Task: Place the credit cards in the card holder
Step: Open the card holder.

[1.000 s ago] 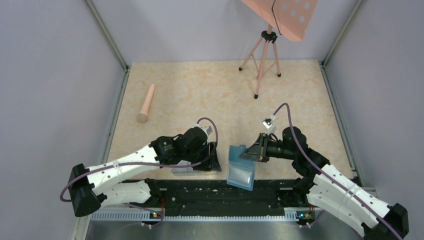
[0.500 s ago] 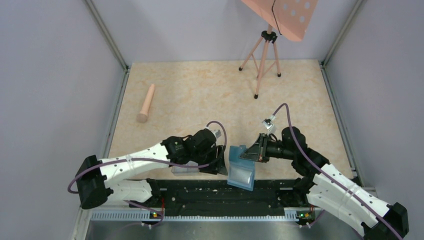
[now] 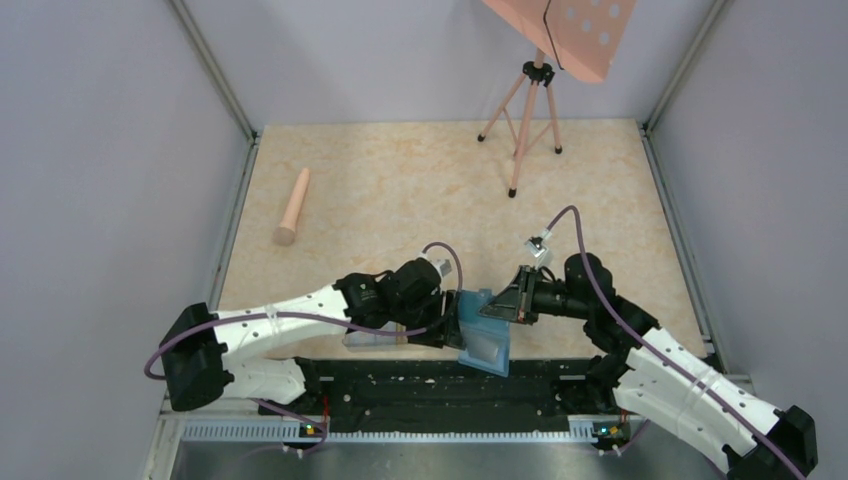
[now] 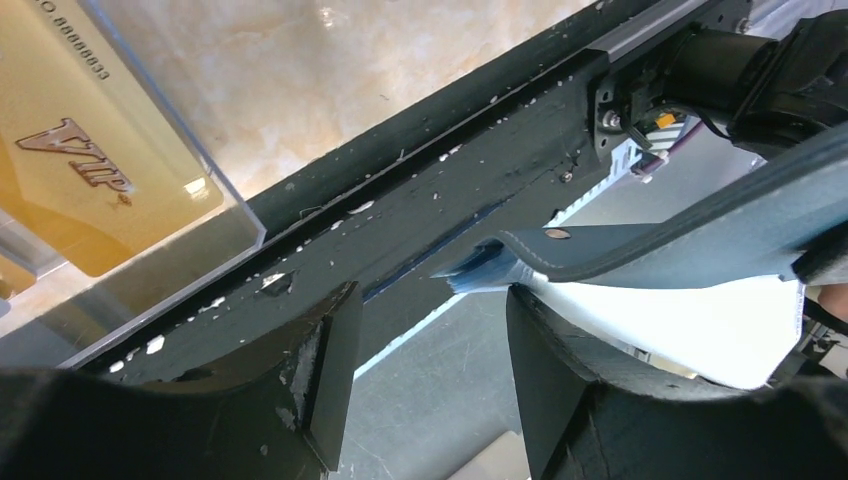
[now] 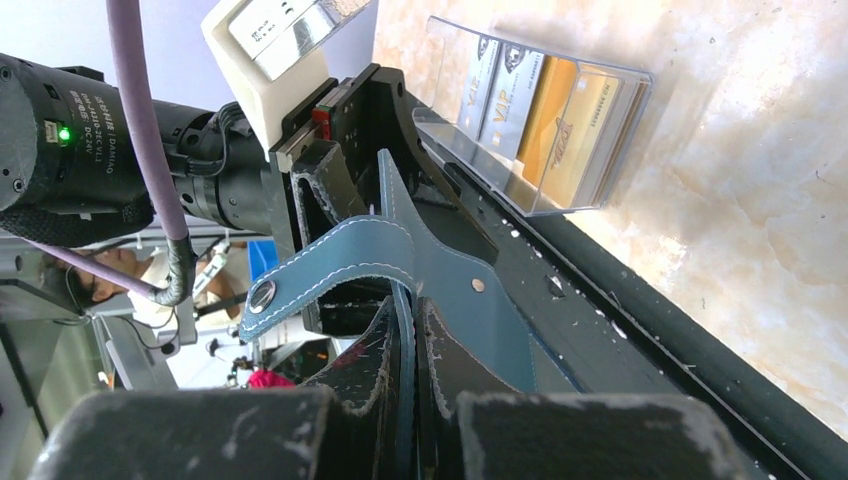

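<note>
Tabletop (image 3: 430,180), marbled beige: the card holder (image 3: 485,350) is held raised at the middle of the near edge, pinched in the tightly closed right fingers (image 3: 492,308), apparently so that its pockets are presented. The left fingers (image 3: 452,322), parted halfway and empty, are set at its left edge, probably to spread it. The credit cards (image 5: 565,135) are stored upright in a clear box (image 5: 620,130) just left of it.

Matt teal stitched leather-look card holder (image 5: 455,300); clear glossy plastic box (image 5: 450,70); glossy credit cards (image 5: 565,130); smooth marble-look table (image 5: 760,200).
</note>
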Available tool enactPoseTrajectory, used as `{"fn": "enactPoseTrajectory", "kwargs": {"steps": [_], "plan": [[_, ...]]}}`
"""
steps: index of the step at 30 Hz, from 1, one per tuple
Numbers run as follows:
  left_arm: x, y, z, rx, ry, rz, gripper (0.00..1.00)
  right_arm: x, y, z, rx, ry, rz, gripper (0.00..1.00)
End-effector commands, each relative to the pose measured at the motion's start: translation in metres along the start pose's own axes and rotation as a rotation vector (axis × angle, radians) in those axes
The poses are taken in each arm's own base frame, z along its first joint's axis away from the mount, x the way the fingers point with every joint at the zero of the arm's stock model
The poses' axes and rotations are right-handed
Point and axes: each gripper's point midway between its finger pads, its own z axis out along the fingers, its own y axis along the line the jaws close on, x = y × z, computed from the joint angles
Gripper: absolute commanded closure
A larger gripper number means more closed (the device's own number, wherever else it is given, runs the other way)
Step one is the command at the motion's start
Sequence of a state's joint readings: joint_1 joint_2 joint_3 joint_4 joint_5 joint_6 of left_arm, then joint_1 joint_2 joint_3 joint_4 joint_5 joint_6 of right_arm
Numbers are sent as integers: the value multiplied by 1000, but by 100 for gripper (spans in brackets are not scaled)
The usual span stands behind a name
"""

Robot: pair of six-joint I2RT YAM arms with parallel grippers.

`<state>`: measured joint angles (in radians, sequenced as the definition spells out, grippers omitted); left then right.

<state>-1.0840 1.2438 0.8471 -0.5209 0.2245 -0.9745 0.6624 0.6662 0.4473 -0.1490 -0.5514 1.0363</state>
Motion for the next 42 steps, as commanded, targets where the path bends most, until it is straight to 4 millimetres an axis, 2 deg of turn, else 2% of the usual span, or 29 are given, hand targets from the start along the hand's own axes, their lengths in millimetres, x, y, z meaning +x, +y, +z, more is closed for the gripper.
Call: {"fn": "enactPoseTrajectory", "kwargs": {"steps": [1, 9, 16, 22, 25, 29, 35, 39, 42], "plan": [[-6, -22, -2, 112, -41, 24, 39, -14, 34, -7, -100, -46, -42, 100], [-8, -46, -28, 330, -136, 51, 35, -14, 37, -8, -123, -49, -29, 100], [-15, -48, -49, 412, -252, 36, 27, -12, 39, -7, -151, -41, -4, 100], [-25, -43, -57, 423, -342, 15, 23, -10, 39, -9, -154, -45, 9, 100], [-24, -38, -58, 372, -335, 41, 24, -14, 39, -10, -145, -70, 4, 100], [-25, -33, -66, 221, -286, 117, 27, -21, 28, -9, -71, -110, 26, 100], [-32, -48, -82, 37, -319, 279, 29, -26, 3, -5, 72, -128, 85, 100], [-33, -61, -73, -94, -300, 366, 29, -25, -6, -2, 123, -120, 112, 100], [-28, -67, -57, -184, -272, 425, 28, -26, -12, -1, 151, -118, 126, 100]]}}
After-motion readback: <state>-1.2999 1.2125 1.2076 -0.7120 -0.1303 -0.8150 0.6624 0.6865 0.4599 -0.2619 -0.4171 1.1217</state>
